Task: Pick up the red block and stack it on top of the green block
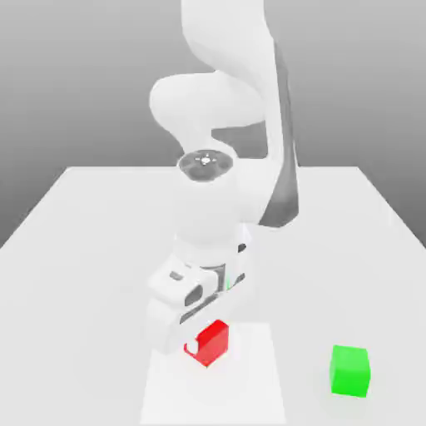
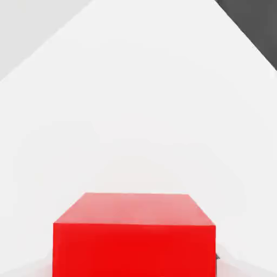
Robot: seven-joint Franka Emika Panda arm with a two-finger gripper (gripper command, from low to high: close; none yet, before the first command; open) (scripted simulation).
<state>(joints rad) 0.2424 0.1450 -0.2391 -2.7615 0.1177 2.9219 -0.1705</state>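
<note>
A: Exterior view first: where is the arm?

B: The white arm folds down from above and its wrist bends low over the near part of the white tabletop. The hand points down at the surface, its bulky white body leaning a little toward the exterior view's left of the red block.

A: And the hand's state?

B: It is clamped on the red block. The block sits at the tip of the hand, with part of its side covered by a white finger, and the fingers are drawn in as far as the cube lets them.

A: Is the block on the tabletop or off it?

B: I cannot tell for sure. It is low, right at the surface, on a brighter white patch of the tabletop under the hand.

A: What does the hand view give?

B: The red block close up, top face and one side face showing, plain and glossy, with bare white tabletop stretching beyond it.

A: Where is the green block?

B: The green block stands on the tabletop well apart from the red block, toward the exterior view's right and slightly nearer the camera. It is upright and flat on the surface.

A: Anything between them?

B: Only bare tabletop lies between the red block and the green one.
</note>
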